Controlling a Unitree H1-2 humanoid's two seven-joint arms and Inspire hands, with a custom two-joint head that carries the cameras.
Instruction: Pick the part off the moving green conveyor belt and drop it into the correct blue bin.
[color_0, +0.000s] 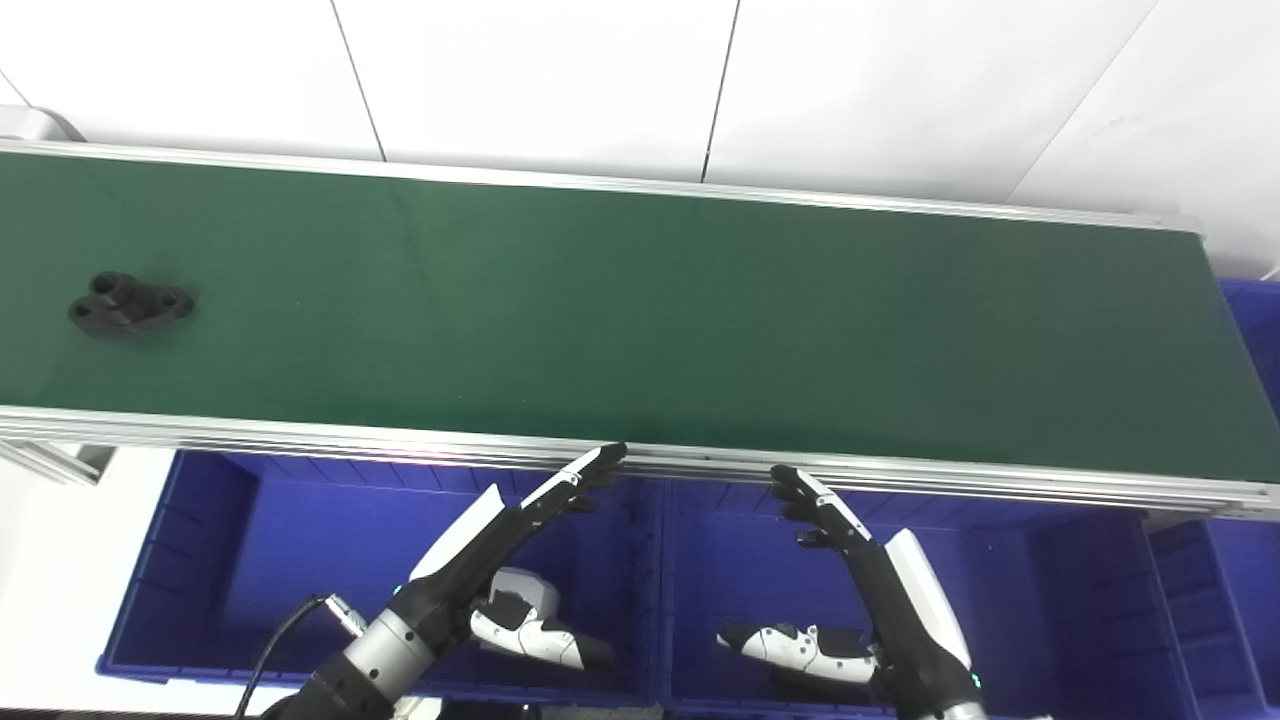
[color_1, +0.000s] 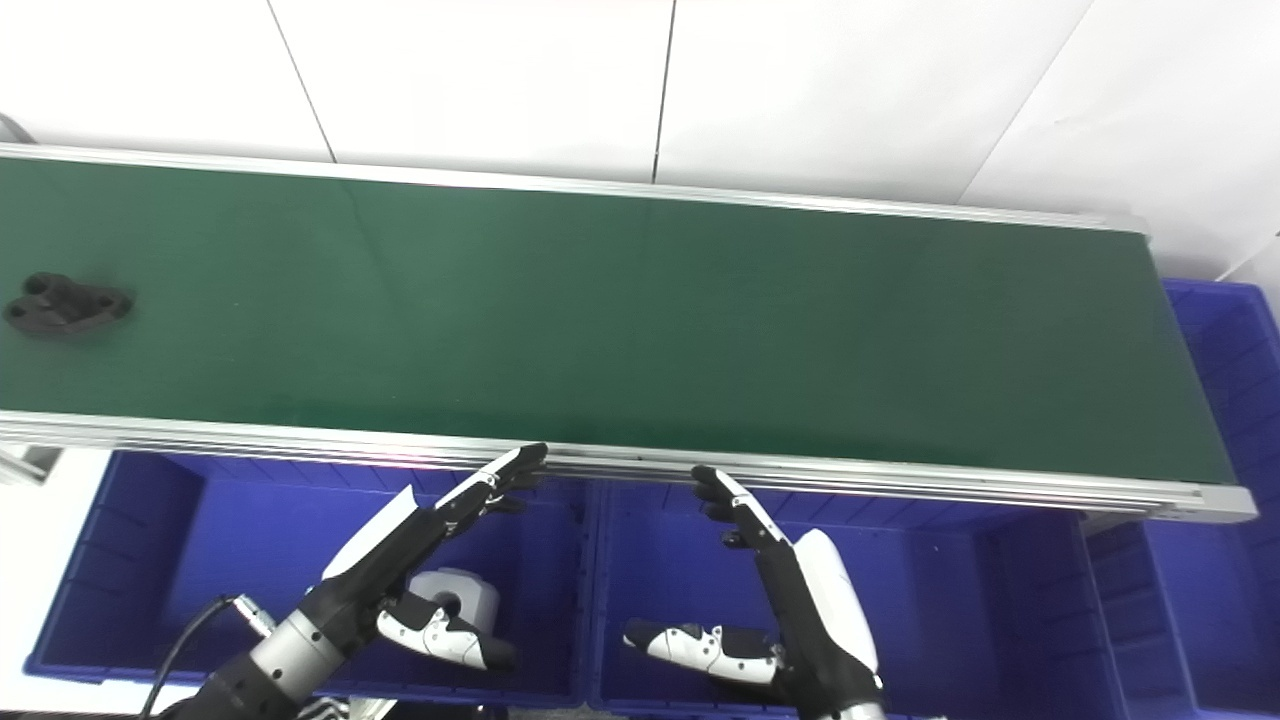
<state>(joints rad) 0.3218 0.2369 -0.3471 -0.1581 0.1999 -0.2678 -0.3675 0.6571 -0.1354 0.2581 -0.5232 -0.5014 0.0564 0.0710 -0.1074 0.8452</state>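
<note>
A black bracket-shaped part (color_0: 128, 303) lies on the green conveyor belt (color_0: 640, 320) at its far left end. My left hand (color_0: 510, 560) hovers open over the left blue bin (color_0: 200, 560), its fingers stretched up to the belt's near rail. My right hand (color_0: 860, 590) is open too, above the middle blue bin (color_0: 1000, 590), fingers pointing at the rail. Both hands are far to the right of the part and hold nothing.
A white part (color_1: 470, 595) rests in the left bin under my left hand. A third blue bin (color_1: 1230, 600) stands at the right, reaching back past the belt's right end. The aluminium rail (color_0: 300, 435) runs along the belt's near edge.
</note>
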